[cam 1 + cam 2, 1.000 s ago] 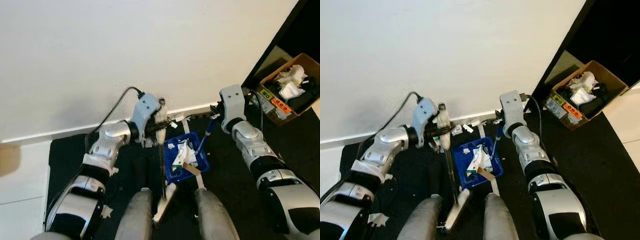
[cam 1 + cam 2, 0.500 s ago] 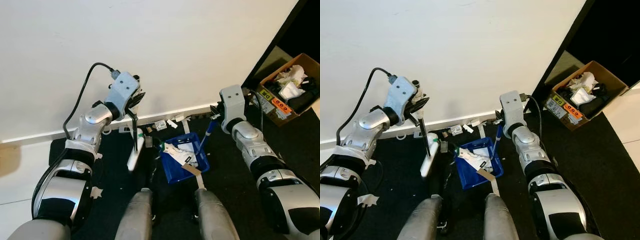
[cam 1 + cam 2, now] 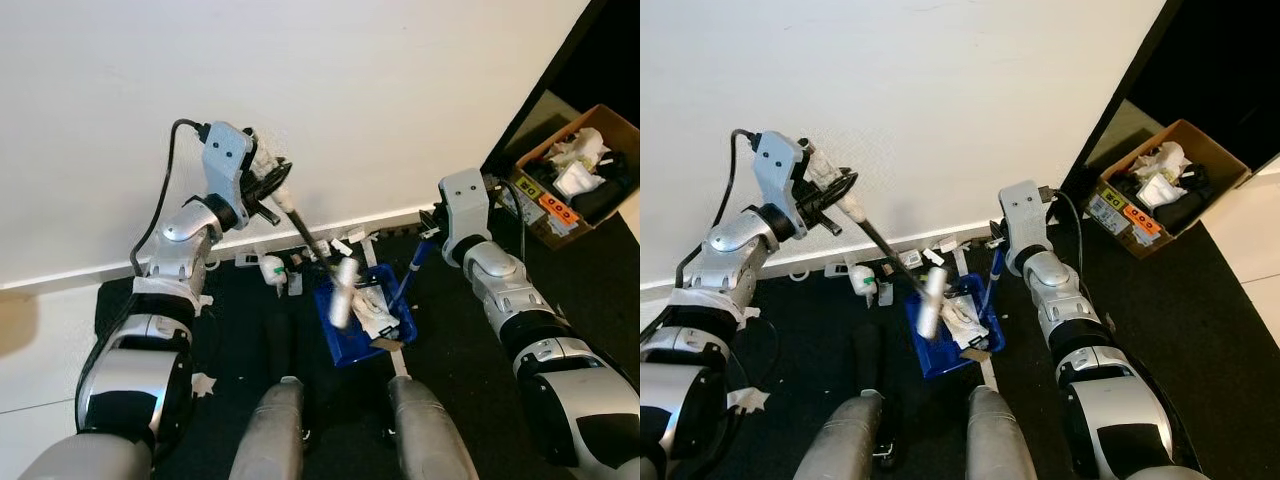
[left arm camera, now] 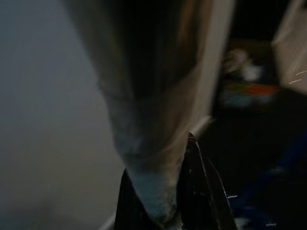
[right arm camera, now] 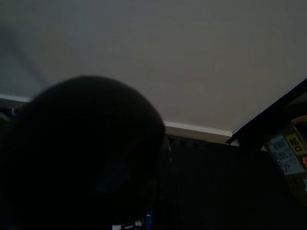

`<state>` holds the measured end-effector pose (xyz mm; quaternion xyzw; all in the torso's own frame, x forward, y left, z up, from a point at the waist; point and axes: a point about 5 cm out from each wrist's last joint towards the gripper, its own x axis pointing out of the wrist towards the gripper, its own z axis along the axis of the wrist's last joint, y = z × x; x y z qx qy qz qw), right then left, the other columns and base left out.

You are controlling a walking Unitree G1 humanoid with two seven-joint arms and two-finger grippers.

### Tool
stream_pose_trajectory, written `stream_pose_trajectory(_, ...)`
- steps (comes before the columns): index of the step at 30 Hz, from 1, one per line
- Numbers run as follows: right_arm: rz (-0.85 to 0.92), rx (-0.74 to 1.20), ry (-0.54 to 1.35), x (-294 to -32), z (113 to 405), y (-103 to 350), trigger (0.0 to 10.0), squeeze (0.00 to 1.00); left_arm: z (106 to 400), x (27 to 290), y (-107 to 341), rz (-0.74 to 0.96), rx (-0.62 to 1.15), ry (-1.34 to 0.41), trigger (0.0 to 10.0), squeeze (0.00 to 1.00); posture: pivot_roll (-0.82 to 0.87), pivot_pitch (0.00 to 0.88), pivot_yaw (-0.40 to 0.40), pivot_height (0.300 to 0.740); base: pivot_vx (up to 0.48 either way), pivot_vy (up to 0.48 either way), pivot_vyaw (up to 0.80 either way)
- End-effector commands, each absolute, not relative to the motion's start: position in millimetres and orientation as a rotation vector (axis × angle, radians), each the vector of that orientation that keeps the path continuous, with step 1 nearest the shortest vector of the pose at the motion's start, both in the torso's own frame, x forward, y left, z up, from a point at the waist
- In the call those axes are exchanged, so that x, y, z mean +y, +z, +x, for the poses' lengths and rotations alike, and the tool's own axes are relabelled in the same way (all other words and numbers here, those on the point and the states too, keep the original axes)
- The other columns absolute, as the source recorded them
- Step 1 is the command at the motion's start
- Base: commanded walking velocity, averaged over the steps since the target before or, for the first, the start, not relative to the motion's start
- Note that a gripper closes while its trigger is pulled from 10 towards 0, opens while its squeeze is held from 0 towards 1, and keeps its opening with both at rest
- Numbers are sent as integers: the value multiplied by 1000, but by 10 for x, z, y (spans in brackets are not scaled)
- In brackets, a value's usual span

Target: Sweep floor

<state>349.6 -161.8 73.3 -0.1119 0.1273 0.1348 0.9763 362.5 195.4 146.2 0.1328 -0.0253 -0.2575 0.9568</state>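
A blue dustpan (image 3: 362,322) full of paper scraps lies on the black floor mat (image 3: 460,350) by the white wall. The left tool (image 3: 268,186), raised left of the dustpan, is clenched on a brush (image 3: 310,252) whose pale head hangs over the pan. The right tool (image 3: 428,232), just right of the dustpan, seems clamped on the blue handle (image 3: 408,280), though its fingers are hidden.

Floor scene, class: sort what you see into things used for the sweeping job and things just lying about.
For the job: brush in the left hand; blue dustpan, its handle at the right hand; paper scraps.

Lying about: cardboard box of clutter.
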Motion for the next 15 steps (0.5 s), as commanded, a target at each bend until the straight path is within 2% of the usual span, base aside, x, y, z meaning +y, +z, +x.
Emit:
stream_pose_trajectory(1,-253,353,267,-1680,3388,536,10000,0,3656,2161,1614,298,-105,-395,10000,0,7,147,-11,740,0,0,0)
stream_pose_trajectory(7,-252,353,267,-1678,3392,539,10000,0,3683,2165,1743,164,-158,-394,10000,0,7,144,-10,740,0,0,0)
stream_pose_trajectory(15,-252,353,269,-1674,3388,534,10000,0,3677,2119,1785,118,-137,-509,10000,0,11,137,-11,740,0,0,0)
